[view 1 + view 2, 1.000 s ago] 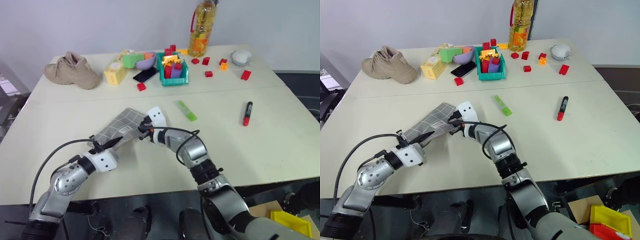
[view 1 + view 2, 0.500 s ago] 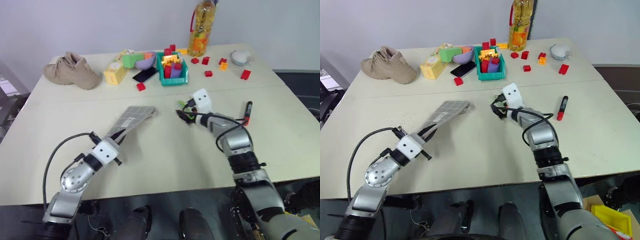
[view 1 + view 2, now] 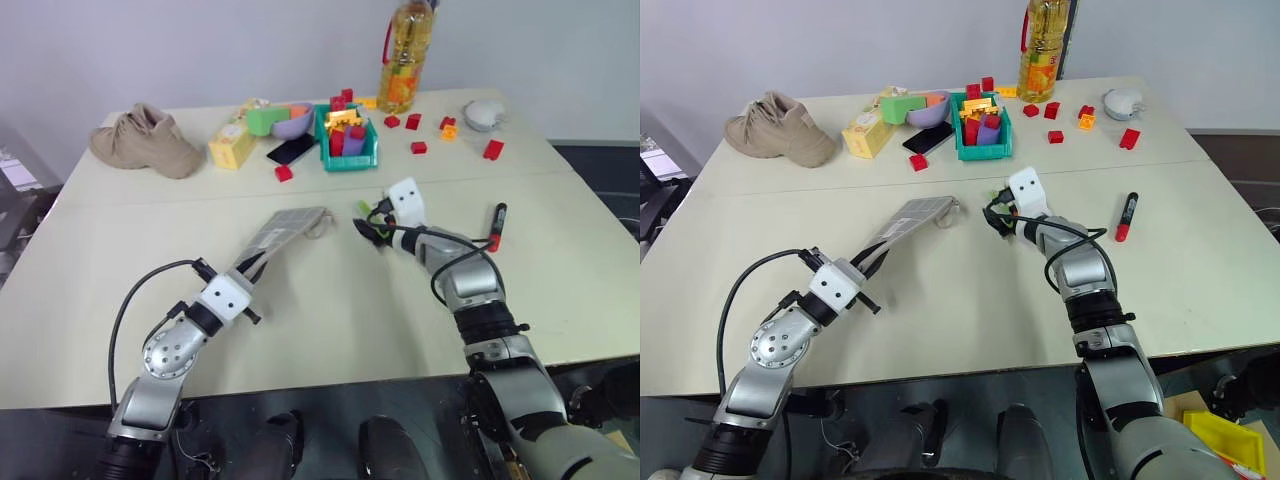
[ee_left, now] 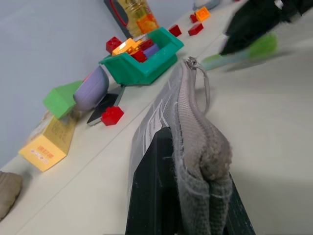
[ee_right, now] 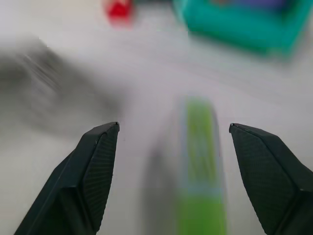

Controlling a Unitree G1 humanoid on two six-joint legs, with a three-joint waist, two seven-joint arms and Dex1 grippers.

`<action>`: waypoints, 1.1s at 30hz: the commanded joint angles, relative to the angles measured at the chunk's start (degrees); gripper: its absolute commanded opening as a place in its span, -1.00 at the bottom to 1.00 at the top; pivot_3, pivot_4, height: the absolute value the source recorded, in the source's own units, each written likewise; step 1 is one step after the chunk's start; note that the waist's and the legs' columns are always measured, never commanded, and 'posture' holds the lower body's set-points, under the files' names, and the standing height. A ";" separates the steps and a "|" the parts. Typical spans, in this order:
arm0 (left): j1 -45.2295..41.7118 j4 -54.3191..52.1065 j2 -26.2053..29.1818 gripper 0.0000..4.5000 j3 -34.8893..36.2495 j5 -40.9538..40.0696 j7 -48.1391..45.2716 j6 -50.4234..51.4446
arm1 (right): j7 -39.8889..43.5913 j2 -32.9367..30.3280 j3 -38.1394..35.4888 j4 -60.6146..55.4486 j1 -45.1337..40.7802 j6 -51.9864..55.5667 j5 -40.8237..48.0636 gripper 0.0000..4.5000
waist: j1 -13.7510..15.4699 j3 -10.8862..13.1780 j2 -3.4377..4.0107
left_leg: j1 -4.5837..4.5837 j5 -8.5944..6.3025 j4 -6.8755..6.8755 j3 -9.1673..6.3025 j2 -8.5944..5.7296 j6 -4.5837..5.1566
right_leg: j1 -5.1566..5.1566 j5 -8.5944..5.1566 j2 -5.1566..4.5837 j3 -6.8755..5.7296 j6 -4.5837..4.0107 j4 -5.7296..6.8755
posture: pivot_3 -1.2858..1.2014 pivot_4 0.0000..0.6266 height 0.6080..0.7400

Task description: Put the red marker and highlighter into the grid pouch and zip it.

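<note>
Left hand (image 3: 252, 268) clenched on the grid pouch (image 3: 287, 228) – label print unreadable, right hand (image 5: 171, 181) spread over the highlighter (image 5: 200, 166), red marker (image 3: 495, 226) on worktop (image 3: 330, 310).

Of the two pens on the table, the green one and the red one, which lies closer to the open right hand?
The highlighter, the lime-green one: it lies between the spread fingers of the right hand. The red marker lies apart, farther right.

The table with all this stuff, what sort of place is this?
Probably a lab or test room: a plain table against a bare wall, strewn with unrelated props, such as a shoe, an oil bottle and a teal bin of blocks.
</note>
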 commanded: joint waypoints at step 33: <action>-3.94 -0.73 -4.46 -1.00 -3.02 -0.11 2.10 3.26 | 16.54 -1.39 19.16 -27.02 3.50 1.83 -1.06 -0.99 | 0.09 -0.01 -0.01 | -0.01 0.00 0.06 -0.04 -0.01 0.00 | 0.01 0.00 0.00 -0.03 0.00 0.00 | 0.03 -0.52 1.00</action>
